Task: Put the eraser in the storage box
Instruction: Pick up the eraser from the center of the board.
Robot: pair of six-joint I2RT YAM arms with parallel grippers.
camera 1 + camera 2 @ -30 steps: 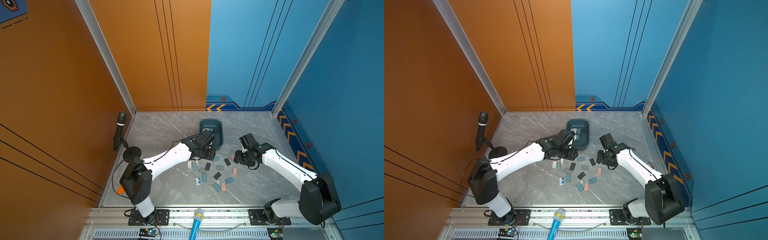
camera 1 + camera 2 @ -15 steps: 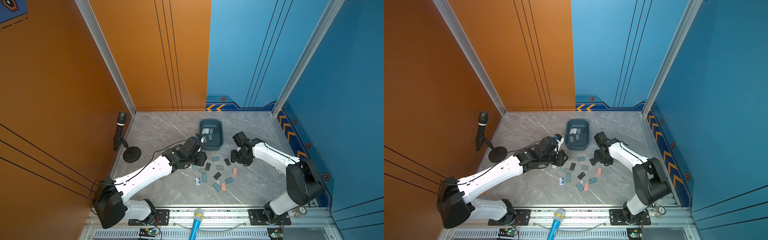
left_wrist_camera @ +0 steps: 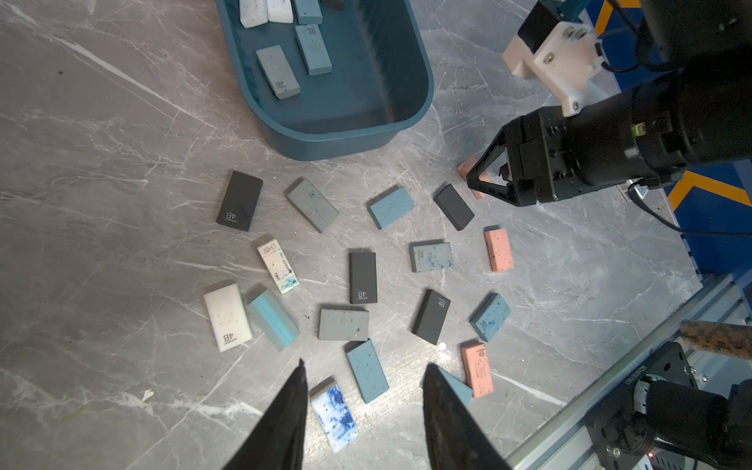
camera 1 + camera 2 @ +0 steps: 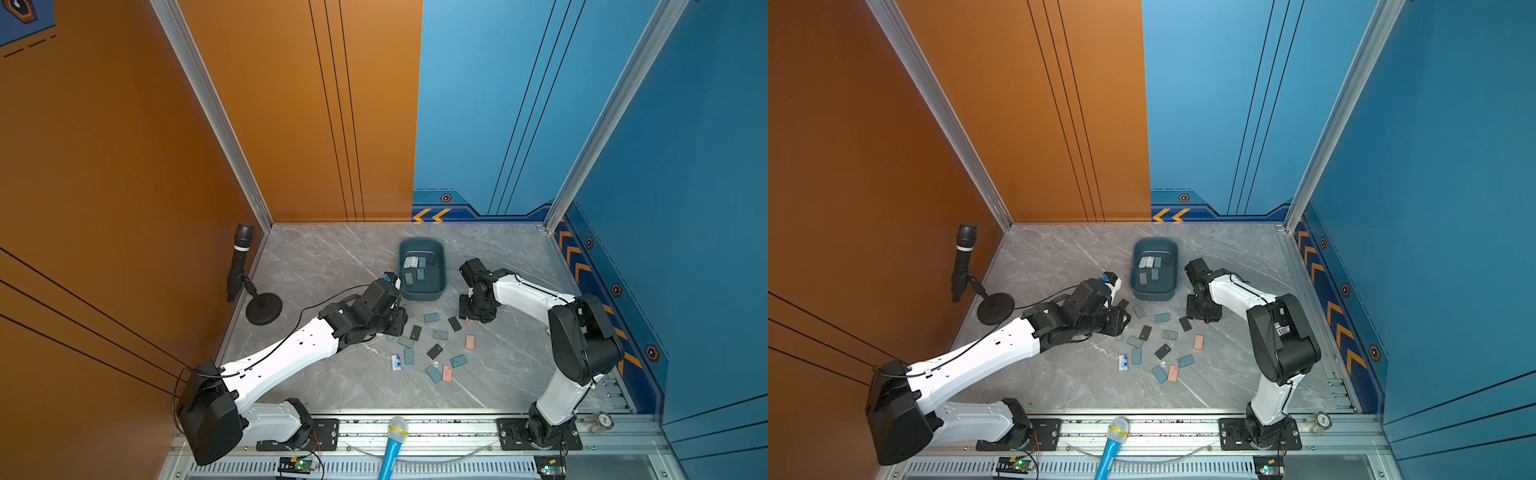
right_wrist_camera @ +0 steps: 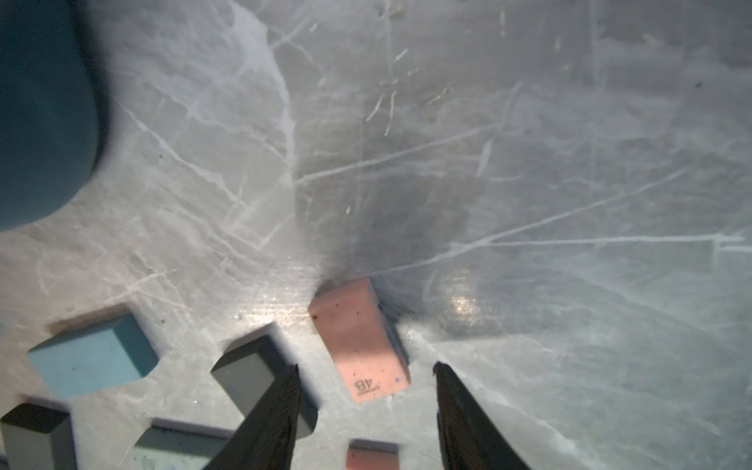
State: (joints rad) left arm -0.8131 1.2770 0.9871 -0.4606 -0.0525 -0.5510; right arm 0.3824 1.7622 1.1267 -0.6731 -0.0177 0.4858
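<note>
The dark teal storage box point(image 4: 422, 294) point(image 4: 1154, 294) point(image 3: 337, 140) stands on the marble floor with several erasers point(image 4: 415, 266) in it. Many more erasers lie scattered in front of it, black, grey, blue, white and pink. My left gripper point(image 4: 399, 322) point(image 3: 364, 378) hangs open above the scatter's left side, over a blue-and-white eraser point(image 3: 333, 415), holding nothing. My right gripper point(image 4: 476, 316) point(image 5: 366, 370) is low at the floor to the right of the box. It is open, its fingertips on either side of a pink eraser point(image 5: 360, 342) point(image 3: 468, 169), not touching it.
A black microphone on a round stand point(image 4: 249, 282) is at the left wall. A blue microphone point(image 4: 392, 444) lies over the front rail. A black eraser point(image 5: 252, 374) and a light blue one point(image 5: 93, 358) lie close beside the right gripper.
My left arm has drawn back from the box to above the scattered erasers. My right gripper has swung in and dropped to the pink eraser, its jaws a little narrower.
</note>
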